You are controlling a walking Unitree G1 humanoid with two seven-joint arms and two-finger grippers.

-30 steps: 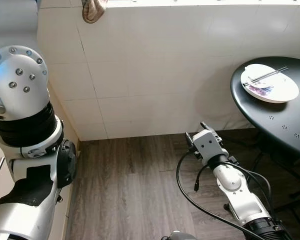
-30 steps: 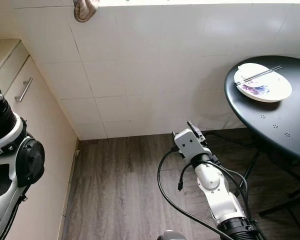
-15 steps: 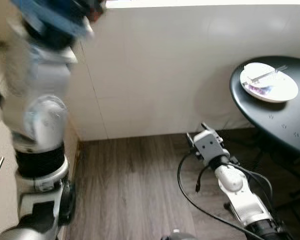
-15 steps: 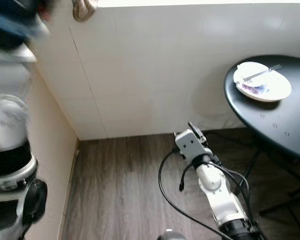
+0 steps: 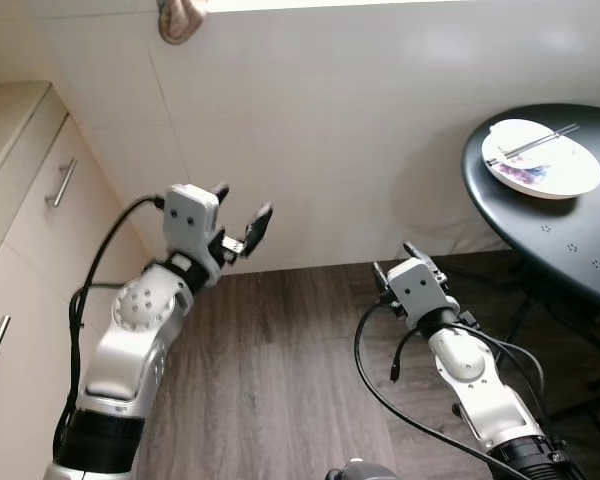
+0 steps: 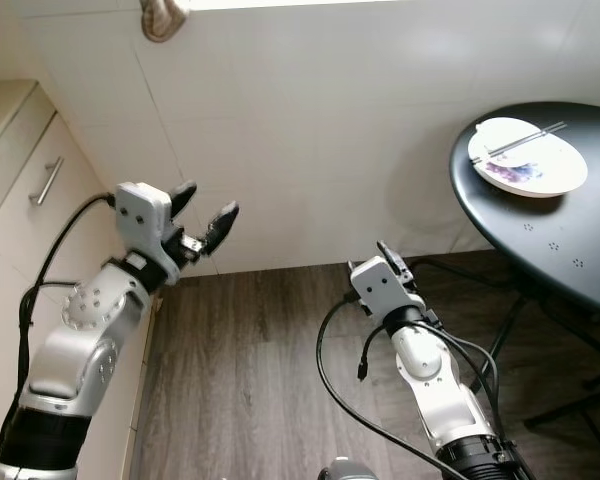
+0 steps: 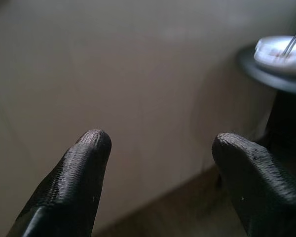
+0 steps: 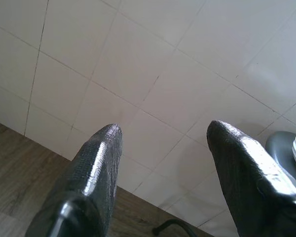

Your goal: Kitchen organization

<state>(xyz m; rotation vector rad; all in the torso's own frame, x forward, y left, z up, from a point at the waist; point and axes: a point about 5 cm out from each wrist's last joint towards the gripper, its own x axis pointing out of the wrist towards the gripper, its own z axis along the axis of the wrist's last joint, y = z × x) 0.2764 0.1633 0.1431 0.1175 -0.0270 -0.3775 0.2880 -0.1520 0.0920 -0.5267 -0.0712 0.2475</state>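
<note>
Off to our right, the plate [image 5: 540,158] with chopsticks [image 5: 531,147] sits nearer our right gripper [image 8: 163,163], empty, fingers spread; left gripper [image 5: 242,215] likewise.

Likely a kitchen — cabinets [image 5: 25,200], tiled wall [image 5: 330,130].

White plate [image 5: 540,160] with chopsticks [image 5: 535,146]

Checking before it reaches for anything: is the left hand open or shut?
Open. The left hand is raised before the tiled wall, its two black fingers apart with nothing between them.
</note>
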